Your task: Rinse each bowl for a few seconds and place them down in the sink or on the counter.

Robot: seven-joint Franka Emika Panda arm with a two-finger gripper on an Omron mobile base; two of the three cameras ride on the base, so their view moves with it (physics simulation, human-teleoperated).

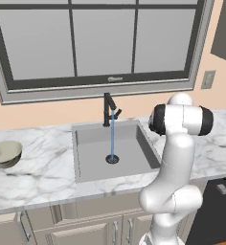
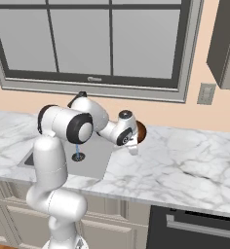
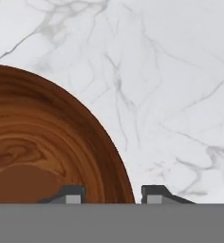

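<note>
The dark reddish-brown bowl (image 3: pixel 47 142) sits upright on the white marble counter (image 3: pixel 171 71), just right of the sink (image 1: pixel 91 139). In the right base view this bowl (image 2: pixel 142 131) is half hidden behind the hand. My gripper (image 3: pixel 111 195) points down over its edge, open, with one fingertip inside the bowl and the other outside, the rim between them with slack. From the right base view the gripper (image 2: pixel 133 148) hangs low over the counter (image 2: pixel 185 160). The pale greenish-beige bowl (image 1: pixel 5 153) rests far left on the counter (image 1: pixel 38 167). Water (image 1: pixel 112 136) runs from the black faucet (image 1: pixel 107 109).
A large window fills the wall behind the sink. A wall outlet (image 2: pixel 206 94) sits at the right, with a dark upper cabinet (image 2: pixel 224 44) above it. A dark appliance front (image 2: pixel 195 223) lies below the right counter. Bare marble stretches right of the brown bowl.
</note>
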